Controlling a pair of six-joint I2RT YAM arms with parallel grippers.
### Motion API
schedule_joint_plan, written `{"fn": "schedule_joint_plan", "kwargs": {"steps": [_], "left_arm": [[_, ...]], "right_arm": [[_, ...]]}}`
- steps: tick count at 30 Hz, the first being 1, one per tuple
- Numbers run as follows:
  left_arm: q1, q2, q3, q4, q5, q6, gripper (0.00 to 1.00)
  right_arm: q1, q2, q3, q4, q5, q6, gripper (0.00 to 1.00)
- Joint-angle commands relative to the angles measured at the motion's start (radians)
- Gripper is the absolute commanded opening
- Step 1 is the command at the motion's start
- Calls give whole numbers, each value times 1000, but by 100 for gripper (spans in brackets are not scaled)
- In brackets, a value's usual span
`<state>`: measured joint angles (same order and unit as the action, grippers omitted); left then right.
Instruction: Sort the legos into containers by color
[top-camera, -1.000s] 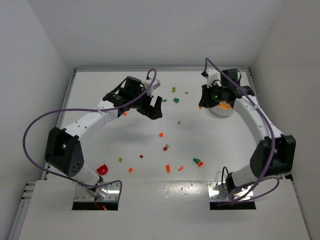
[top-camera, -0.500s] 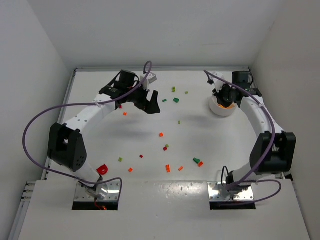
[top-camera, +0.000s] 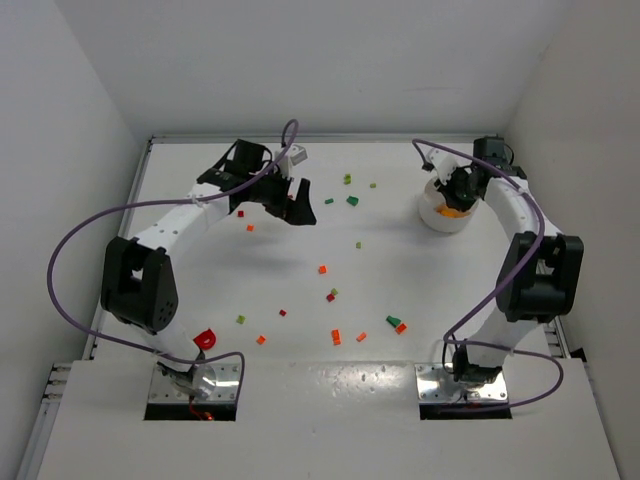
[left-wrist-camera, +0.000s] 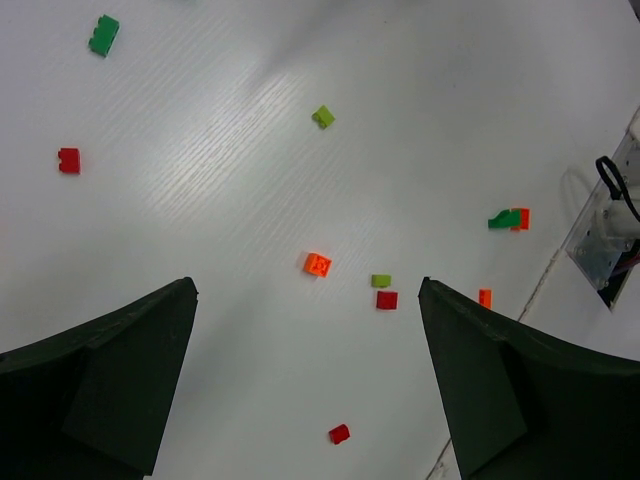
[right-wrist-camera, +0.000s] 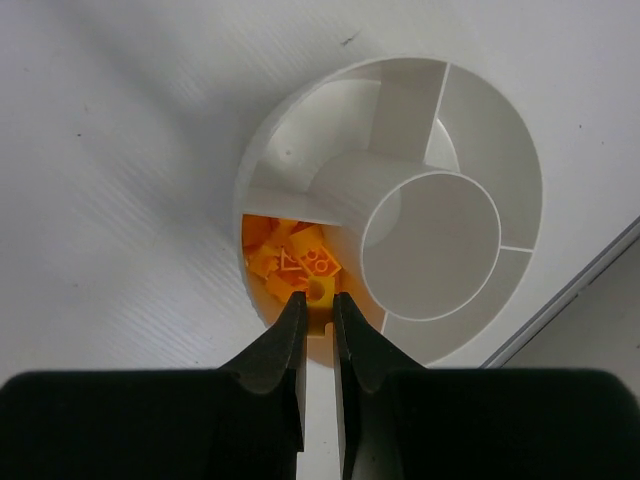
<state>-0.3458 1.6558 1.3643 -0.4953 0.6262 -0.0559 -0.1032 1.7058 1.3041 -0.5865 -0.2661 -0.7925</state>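
The right end effector (right-wrist-camera: 318, 297) hangs over the dish (right-wrist-camera: 300, 130) at the far right of the counter (top-camera: 200, 270). Its jaws are nearly closed on what looks like a yellow-orange lego (right-wrist-camera: 318, 288), right above the compartment of orange legos (right-wrist-camera: 272, 255) so the colours match. The left end effector (left-wrist-camera: 305, 285), wide open and empty, hovers near the middle over loose legos (left-wrist-camera: 317, 264), probably to choose one

My dish (right-wrist-camera: 470, 130) is plain white; the bricks (right-wrist-camera: 290, 262) in its one filled section are orange and yellow. On the white table (left-wrist-camera: 230, 210) I see a red brick (left-wrist-camera: 68, 160), an orange brick (left-wrist-camera: 317, 264), a lime brick (left-wrist-camera: 323, 116) and a dark green brick (left-wrist-camera: 102, 34). My left gripper (top-camera: 298, 203) and right gripper (right-wrist-camera: 318, 298) are black, the cables (top-camera: 50, 270) purple.
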Motion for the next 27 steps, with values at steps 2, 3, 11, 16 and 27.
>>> {"fn": "schedule_joint_plan", "kwargs": {"steps": [2,3,11,16,27], "left_arm": [[19,4,42,4,38,11,100],[19,4,42,4,38,11,100],[8,13,33,4,49,63,95],[-91,9,-4,-8,67,216,73],[-470,79,-68,1,76,576,58]], "right_arm": [[-15,29,58,-4,8,-47,12],[-15,40,67,-4,8,-47,16],[-33,23,57,24,21,-1,47],[-82,-66,86,-33,-83,198,44],[-188,-193,-2,-441,-505,377,40]]}}
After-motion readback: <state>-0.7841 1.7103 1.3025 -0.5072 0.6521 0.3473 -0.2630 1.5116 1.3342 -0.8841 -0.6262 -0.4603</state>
